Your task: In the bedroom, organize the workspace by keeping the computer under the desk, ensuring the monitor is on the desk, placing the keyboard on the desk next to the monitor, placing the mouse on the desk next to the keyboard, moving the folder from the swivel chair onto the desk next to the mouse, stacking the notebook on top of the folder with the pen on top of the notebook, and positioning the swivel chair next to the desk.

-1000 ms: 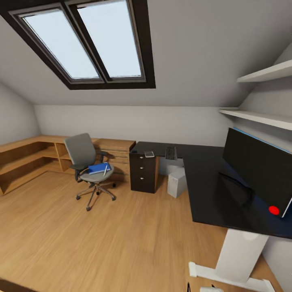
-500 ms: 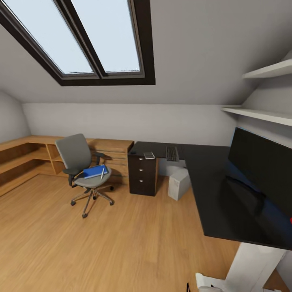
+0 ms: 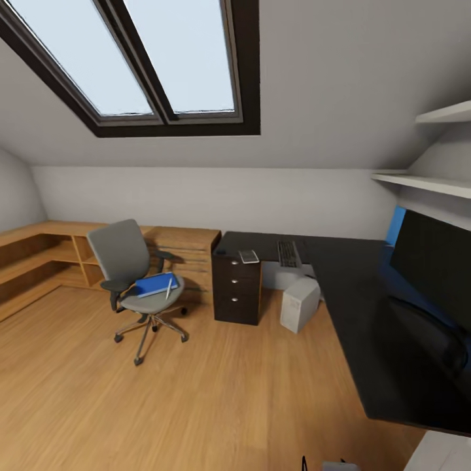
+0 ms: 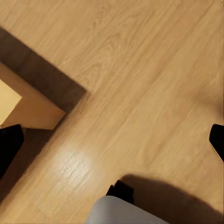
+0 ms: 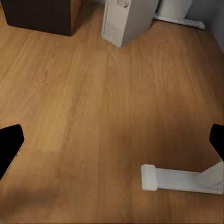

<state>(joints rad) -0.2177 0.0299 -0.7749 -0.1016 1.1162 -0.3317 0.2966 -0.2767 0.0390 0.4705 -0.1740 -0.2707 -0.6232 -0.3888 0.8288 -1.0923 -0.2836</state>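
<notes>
Left gripper [image 4: 112,140]: two black fingertips [image 4: 8,144] sit at the nine and three o'clock edges of the left wrist view, spread wide apart with nothing between them, aimed downward. A pale grey rounded part of the robot's body [image 4: 123,211] shows at six o'clock in that view.

Right gripper [image 5: 112,142]: its black fingertips [image 5: 8,144] likewise sit at nine and three o'clock in the right wrist view, spread wide and empty, aimed downward.

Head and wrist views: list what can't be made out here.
- Monitor: cut off by the head view's right edge.
- Mouse: too small to pick out on the desk in the head view.
- Computer: top cropped by the right wrist view's edge.
- Notebook: too small for detail, head view.
</notes>
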